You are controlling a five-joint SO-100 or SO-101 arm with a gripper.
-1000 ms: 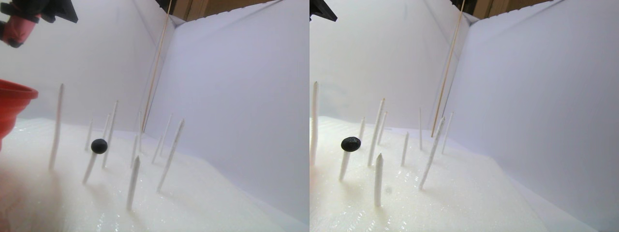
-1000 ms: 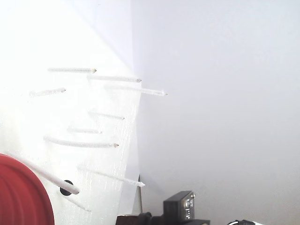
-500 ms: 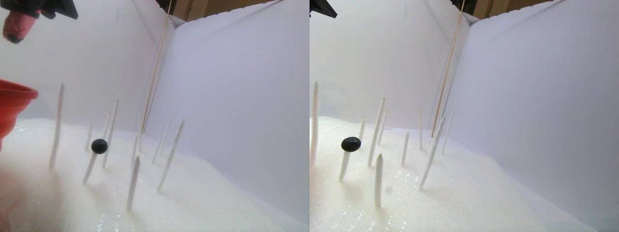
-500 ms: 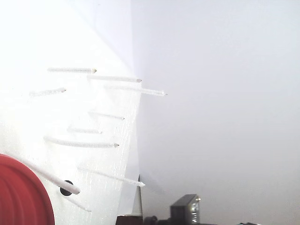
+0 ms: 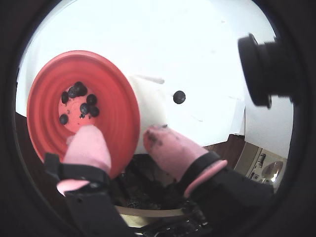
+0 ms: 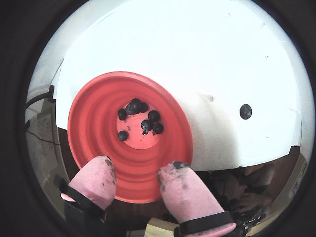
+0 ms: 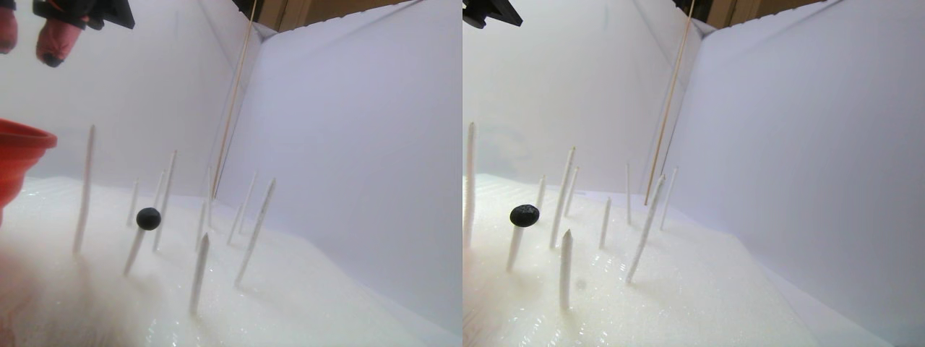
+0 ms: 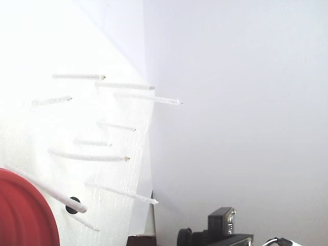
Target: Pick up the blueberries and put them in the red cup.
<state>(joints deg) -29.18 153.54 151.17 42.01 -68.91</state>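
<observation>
We judge the task nearly done. In a wrist view several blueberries (image 6: 142,120) lie at the bottom of the red cup (image 6: 98,128), left of centre in the frame. One last blueberry (image 6: 245,111) sits at centre right, perched on a white stick (image 7: 134,249) rising from the white foam counter (image 7: 325,296). Our pink fingers (image 6: 185,190) hang wide apart over the cup's near rim, holding nothing.

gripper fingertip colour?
Pink, with dark smudges; the gripper shows it best in a wrist view.
</observation>
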